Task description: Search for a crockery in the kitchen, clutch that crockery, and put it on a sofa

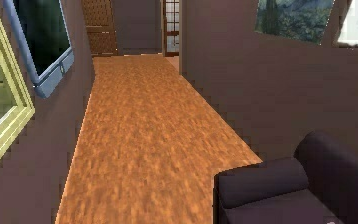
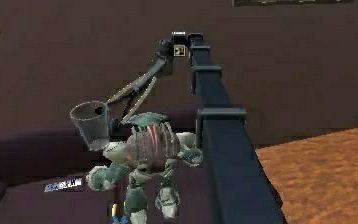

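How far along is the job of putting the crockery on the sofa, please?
Not done yet: a grey cup is found and at the sofa. In hand: the cup is at the gripper's far end, near a toy figure on the seat; it is held, not resting. Left: leaving it on the sofa.
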You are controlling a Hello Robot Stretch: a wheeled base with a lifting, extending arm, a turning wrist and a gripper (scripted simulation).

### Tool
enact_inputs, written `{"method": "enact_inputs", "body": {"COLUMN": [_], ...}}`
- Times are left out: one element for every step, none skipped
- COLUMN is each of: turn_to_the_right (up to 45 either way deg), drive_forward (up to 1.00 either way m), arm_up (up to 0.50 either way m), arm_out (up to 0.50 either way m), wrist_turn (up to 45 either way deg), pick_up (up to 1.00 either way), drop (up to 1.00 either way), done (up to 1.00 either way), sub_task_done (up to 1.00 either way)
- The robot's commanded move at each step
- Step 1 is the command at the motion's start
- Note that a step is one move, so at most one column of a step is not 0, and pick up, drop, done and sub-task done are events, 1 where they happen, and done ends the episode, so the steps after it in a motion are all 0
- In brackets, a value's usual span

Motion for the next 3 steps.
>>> {"method": "enact_inputs", "body": {"turn_to_the_right": [0.0,0.0,0.0], "drive_forward": [0.00,0.00,0.00], "arm_up": [0.00,-0.40,-0.32], "arm_out": [0.00,0.00,0.00], "wrist_turn": [39.0,0.0,0.0], "pick_up": [0.00,0.00,0.00], "drop": [0.00,0.00,0.00], "done": [0.00,0.00,0.00], "sub_task_done": [0.00,0.00,0.00]}}
